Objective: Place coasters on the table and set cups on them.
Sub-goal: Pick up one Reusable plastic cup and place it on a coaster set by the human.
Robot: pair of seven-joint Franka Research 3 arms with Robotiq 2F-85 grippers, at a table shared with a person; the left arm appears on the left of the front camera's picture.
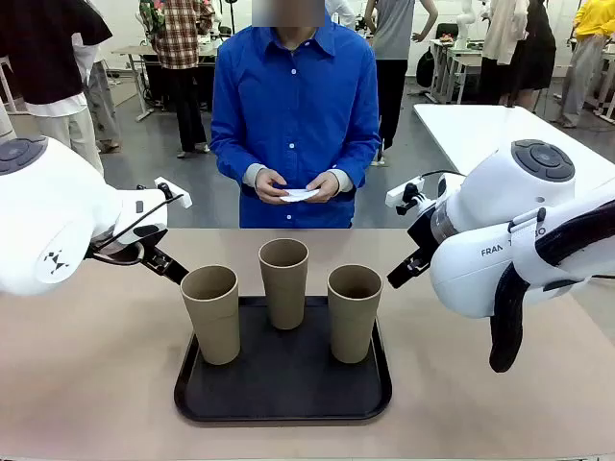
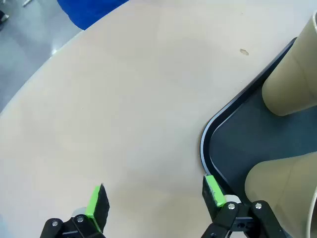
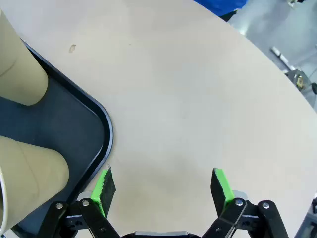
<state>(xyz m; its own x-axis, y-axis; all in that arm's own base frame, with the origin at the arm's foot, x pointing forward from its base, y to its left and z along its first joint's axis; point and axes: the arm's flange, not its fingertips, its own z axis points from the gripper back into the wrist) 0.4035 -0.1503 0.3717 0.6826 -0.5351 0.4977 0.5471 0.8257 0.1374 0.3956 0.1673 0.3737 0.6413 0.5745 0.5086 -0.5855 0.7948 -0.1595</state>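
Observation:
Three khaki cups stand on a black tray [image 1: 283, 394]: the left cup [image 1: 211, 313], the middle cup [image 1: 284, 282] and the right cup [image 1: 354, 312]. The person at the far side holds white coasters [image 1: 299, 195] in both hands. My left gripper [image 2: 154, 199] hangs open over the bare table [image 1: 86, 355] beside the tray's corner [image 2: 205, 148], with two cups [image 2: 292, 84] at its right. My right gripper [image 3: 163, 188] is open too, above the table [image 3: 198, 99] just off the tray's other corner [image 3: 101, 124]. Nothing sits between either pair of fingers.
The tray lies in the middle near my front edge. Bare tabletop stretches to both sides and between the tray and the person. A white table [image 1: 480, 130] stands at the back right, and other people stand far behind.

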